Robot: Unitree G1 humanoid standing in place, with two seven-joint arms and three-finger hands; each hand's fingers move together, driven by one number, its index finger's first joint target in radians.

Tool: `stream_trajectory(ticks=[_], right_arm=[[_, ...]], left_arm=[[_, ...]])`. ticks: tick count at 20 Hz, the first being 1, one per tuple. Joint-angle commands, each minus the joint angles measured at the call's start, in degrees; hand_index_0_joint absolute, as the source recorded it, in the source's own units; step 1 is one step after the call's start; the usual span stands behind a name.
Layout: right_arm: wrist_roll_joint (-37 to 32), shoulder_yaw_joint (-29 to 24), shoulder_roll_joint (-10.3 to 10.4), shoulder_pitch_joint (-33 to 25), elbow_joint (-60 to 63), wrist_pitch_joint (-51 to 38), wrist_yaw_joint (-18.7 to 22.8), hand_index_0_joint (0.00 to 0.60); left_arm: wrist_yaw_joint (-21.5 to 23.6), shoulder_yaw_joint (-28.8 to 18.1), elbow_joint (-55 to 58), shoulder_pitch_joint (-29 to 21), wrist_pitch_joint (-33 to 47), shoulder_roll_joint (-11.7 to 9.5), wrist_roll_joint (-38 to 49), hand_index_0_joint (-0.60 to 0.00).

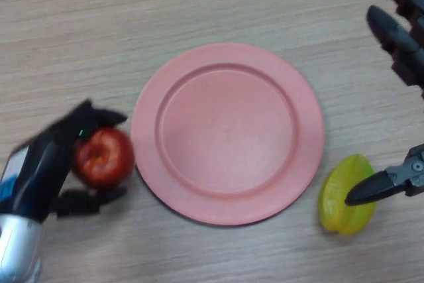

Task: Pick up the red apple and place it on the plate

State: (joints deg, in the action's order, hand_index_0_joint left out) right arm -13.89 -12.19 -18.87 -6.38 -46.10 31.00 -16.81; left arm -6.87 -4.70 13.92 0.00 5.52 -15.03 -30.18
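Observation:
A red apple lies just left of the pink plate, almost touching its rim. My left hand wraps around the apple from the left, with fingers curled over its top and the thumb under its near side. The plate has nothing on it. My right hand stays at the right edge, its fingers straight and spread, with the thumb tip reaching over a yellow starfruit.
A yellow starfruit rests on the wooden table just off the plate's lower right rim, under my right thumb.

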Motion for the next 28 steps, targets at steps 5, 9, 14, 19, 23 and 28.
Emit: stream_trajectory(ticks=[5,9,14,19,23,28], right_arm=[[-2.7,-4.2,-2.1,-1.0,-3.5,-5.9,0.6,0.000],[-2.0,-5.2,-1.9,-0.1,-3.5,-7.0,-0.1,0.000],[-0.6,-5.1,-1.7,0.3,-4.9,-6.8,-0.8,0.000],[0.0,-3.7,-1.9,-0.9,-5.2,-5.1,-1.1,0.000],[0.3,-3.0,-1.7,-1.5,-4.7,-5.0,-1.6,0.000],[1.4,-1.4,-1.1,-1.2,-3.5,-7.0,-1.3,0.000]], left_arm=[[-0.8,8.1,-6.6,-11.1,8.1,0.9,-1.2,-0.600],[0.7,8.3,-10.8,-13.2,7.9,2.8,-0.7,-0.399],[-0.1,6.1,-3.3,-11.9,-0.8,1.2,-0.1,0.000],[-6.8,-5.8,12.9,-10.4,-13.2,-2.9,20.6,0.000],[-7.0,-12.3,16.1,-3.1,-8.2,-3.3,36.8,0.000],[-8.8,-18.0,15.9,-0.2,-3.5,-4.4,37.8,0.000]])
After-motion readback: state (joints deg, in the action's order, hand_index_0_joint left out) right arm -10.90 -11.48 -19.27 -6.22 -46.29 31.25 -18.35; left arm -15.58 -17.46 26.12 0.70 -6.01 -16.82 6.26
